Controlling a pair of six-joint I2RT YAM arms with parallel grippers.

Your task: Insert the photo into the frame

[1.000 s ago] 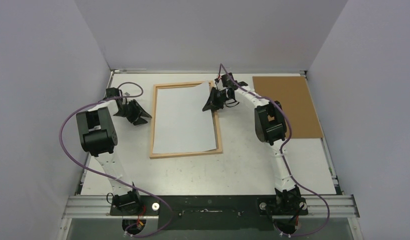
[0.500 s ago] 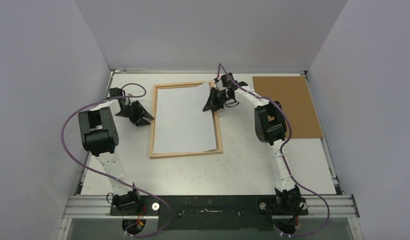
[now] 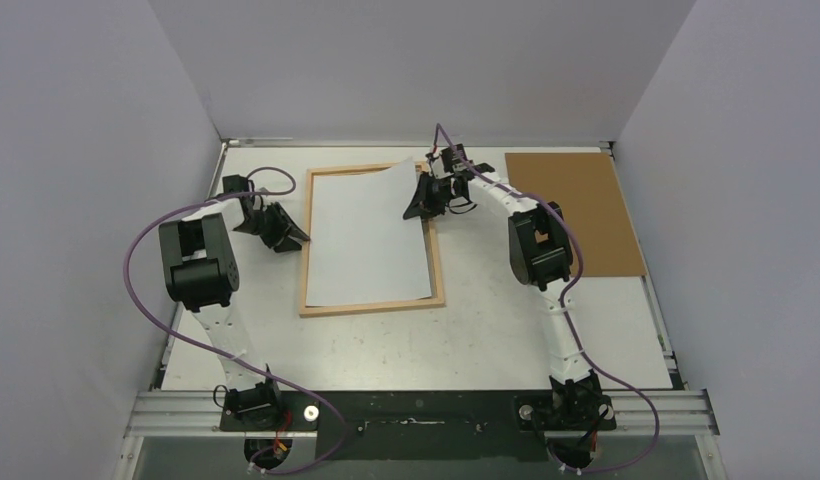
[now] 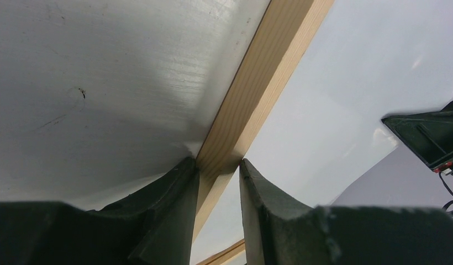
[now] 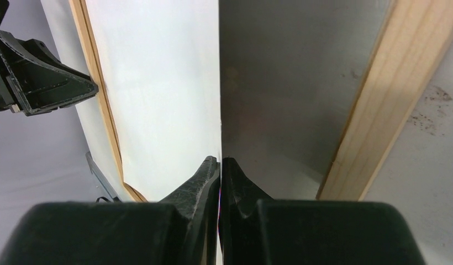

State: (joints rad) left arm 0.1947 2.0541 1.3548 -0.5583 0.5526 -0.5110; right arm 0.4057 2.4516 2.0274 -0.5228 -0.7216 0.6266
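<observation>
The light-wood frame (image 3: 371, 305) lies flat in the middle of the table. On it lies the photo (image 3: 371, 235), plain white side up, its far right corner lifted off the rail. The photo's right edge is pinched by my right gripper (image 3: 416, 210), which is shut on it; the right wrist view has the photo (image 5: 163, 83) edge-on between the right gripper's (image 5: 220, 160) tips, with the frame's right rail (image 5: 379, 99) beside it. My left gripper (image 3: 294, 236) is at the left rail. In the left wrist view the left gripper (image 4: 219, 163) has a finger against each side of the frame's rail (image 4: 268, 61).
A flat brown backing board (image 3: 576, 210) lies at the far right of the table, beyond the right arm. Grey walls close in the table on the left, back and right. Purple cables loop off both arms.
My left gripper has slid slightly right at the frame's left rail, and its jaws have narrowed onto it. The right gripper still holds the photo's right edge, barely moved.
</observation>
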